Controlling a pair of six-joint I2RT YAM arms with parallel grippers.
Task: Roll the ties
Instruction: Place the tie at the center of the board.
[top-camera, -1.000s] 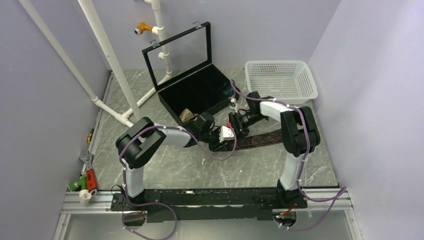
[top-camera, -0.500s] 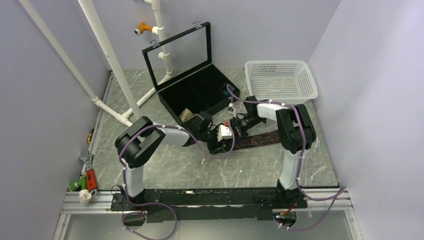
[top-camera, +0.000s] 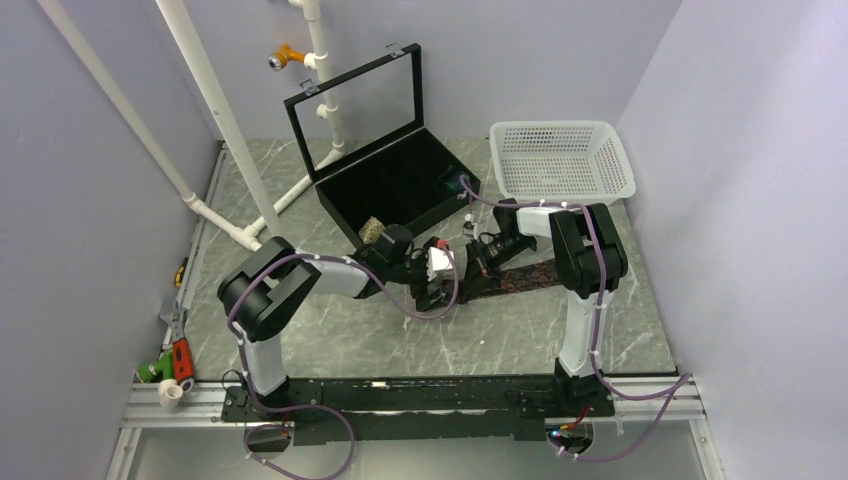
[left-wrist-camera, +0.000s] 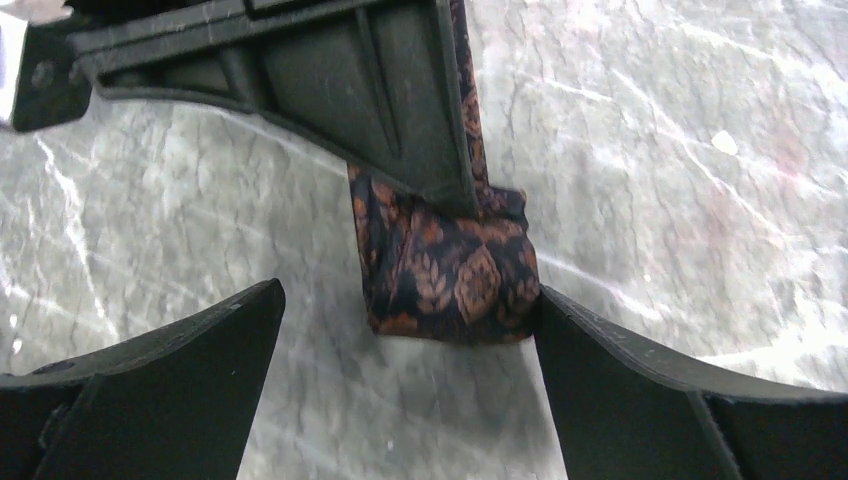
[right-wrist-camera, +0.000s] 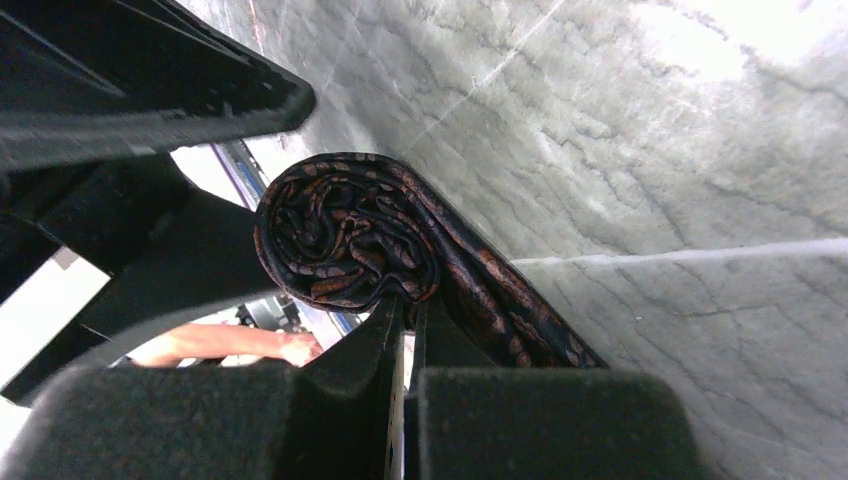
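Note:
A dark brown-maroon tie (top-camera: 520, 277) lies on the marble table, its left end wound into a roll (left-wrist-camera: 445, 265). My right gripper (right-wrist-camera: 405, 308) is shut on that roll (right-wrist-camera: 340, 230), its two fingers pinched together at the roll's underside. In the top view the right gripper (top-camera: 469, 267) comes at it from the right. My left gripper (left-wrist-camera: 405, 300) is open, its fingers wide on either side of the roll. The right-hand finger (left-wrist-camera: 640, 380) touches the roll's edge and the other stands apart. A tan speckled rolled tie (top-camera: 373, 230) sits in the black box.
The black box (top-camera: 400, 190) stands behind the grippers with its glass lid (top-camera: 360, 100) raised. A white mesh basket (top-camera: 562, 157) is at the back right. White pipes (top-camera: 215, 110) cross the left side. Hand tools (top-camera: 172, 362) lie at the near left edge.
The right gripper has shut on the tie's rolled end. The left gripper has opened wide and let the roll go. The right wrist has come down.

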